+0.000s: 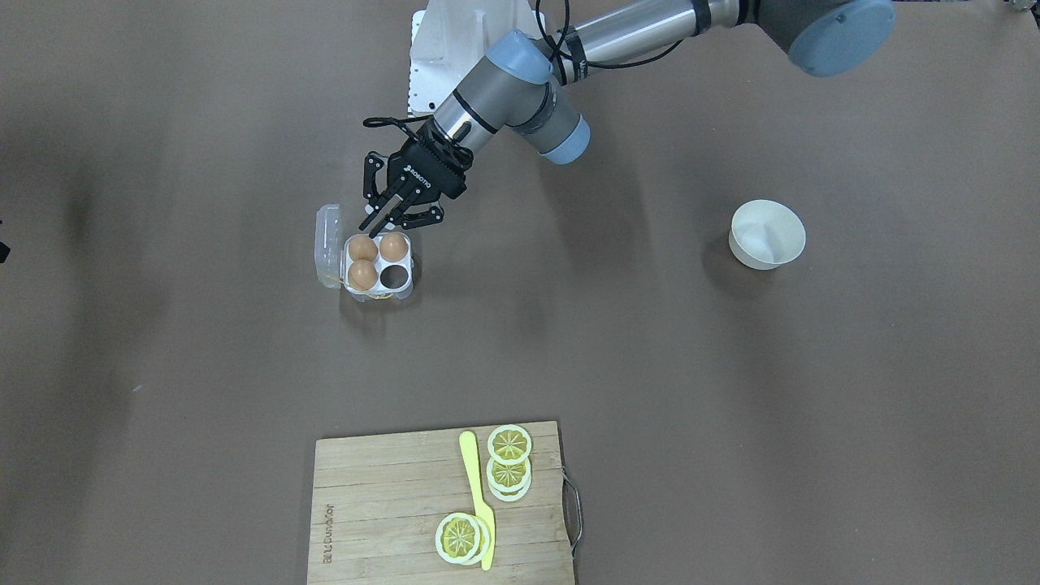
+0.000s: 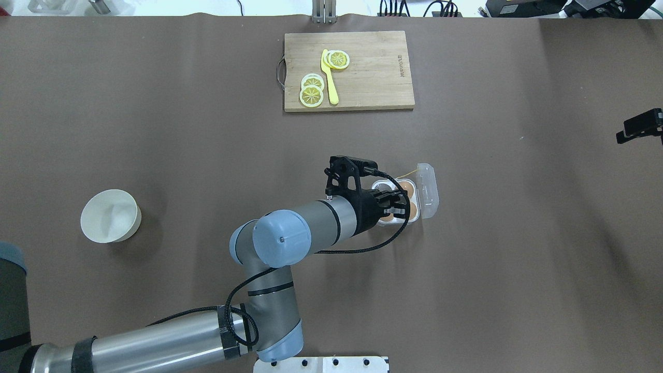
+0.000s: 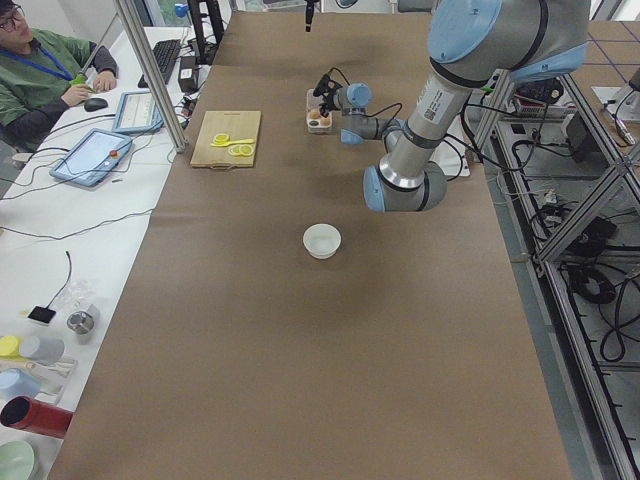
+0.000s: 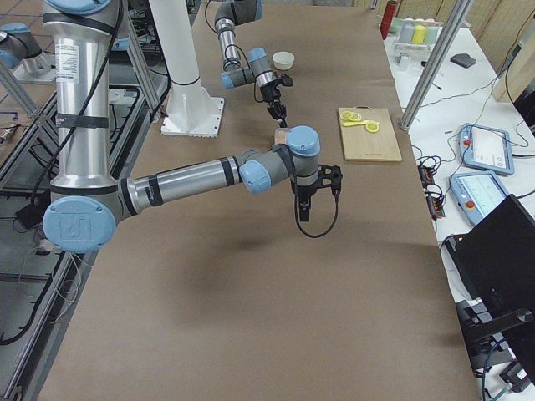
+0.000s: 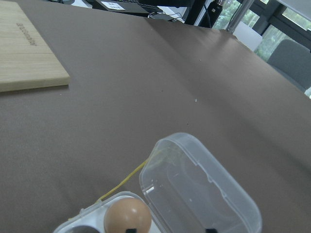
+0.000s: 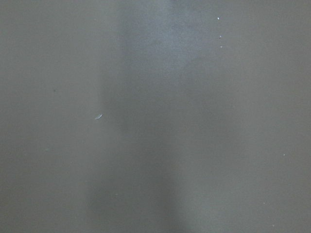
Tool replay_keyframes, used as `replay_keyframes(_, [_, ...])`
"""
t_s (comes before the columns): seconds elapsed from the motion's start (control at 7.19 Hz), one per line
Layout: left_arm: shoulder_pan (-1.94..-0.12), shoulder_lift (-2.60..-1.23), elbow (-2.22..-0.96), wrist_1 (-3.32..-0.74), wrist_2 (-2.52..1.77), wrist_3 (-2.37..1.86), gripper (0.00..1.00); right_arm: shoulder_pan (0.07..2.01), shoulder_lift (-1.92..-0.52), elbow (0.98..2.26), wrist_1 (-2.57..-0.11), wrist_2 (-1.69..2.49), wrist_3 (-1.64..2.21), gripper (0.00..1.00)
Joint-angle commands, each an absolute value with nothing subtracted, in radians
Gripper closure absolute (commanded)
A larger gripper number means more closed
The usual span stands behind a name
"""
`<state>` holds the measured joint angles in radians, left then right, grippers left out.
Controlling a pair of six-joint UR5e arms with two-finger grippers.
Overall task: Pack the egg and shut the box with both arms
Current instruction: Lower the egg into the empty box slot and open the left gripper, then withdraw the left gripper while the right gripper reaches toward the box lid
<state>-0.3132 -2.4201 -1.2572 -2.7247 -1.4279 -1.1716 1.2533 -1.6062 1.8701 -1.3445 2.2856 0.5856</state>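
The clear box (image 1: 378, 266) sits open on the brown table, its lid (image 1: 327, 244) folded out flat beside it. Three light-brown eggs (image 1: 362, 248) fill three cells and one cell (image 1: 395, 276) is empty. My left gripper (image 1: 398, 221) hangs just above the box's robot-side edge, mostly closed and empty. It also shows in the overhead view (image 2: 396, 203). The left wrist view shows one egg (image 5: 127, 216) and the lid (image 5: 199, 187). My right gripper (image 4: 303, 213) points down over bare table away from the box; I cannot tell whether it is open.
A white bowl (image 1: 767, 234) stands on the table on my left side. A wooden cutting board (image 1: 390, 504) on the far side carries lemon slices (image 1: 509, 445) and a yellow knife (image 1: 475, 487). The right wrist view shows only brown table.
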Motion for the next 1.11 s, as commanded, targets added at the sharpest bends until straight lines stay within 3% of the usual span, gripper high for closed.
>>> replay_keyframes(0.0, [-0.348, -2.392, -1.299, -2.757, -1.430, -1.372, 1.00, 1.249, -1.592, 1.871, -1.303, 2.342, 0.588, 0.00])
replay_keyframes(0.28, [-0.469, -2.298, -1.432, -2.647, -1.690, -1.493, 1.00, 1.195, -1.589, 1.887, -1.237, 2.353, 0.606, 0.00])
replay_keyframes(0.7, [-0.772, -2.162, -1.724, -2.219, -2.241, -1.536, 1.00, 1.047, -1.568, 1.942, -1.151, 2.352, 0.878, 0.00])
replay_keyframes(0.83, [-0.901, -2.098, -1.730, -2.214, -2.423, -1.532, 1.00, 0.978, -1.565, 1.944, -1.076, 2.344, 0.984, 0.07])
replay_keyframes(0.97, [-1.046, -2.051, -1.724, -2.215, -2.557, -1.523, 1.00, 0.926, -1.565, 1.944, -1.009, 2.344, 1.084, 0.51])
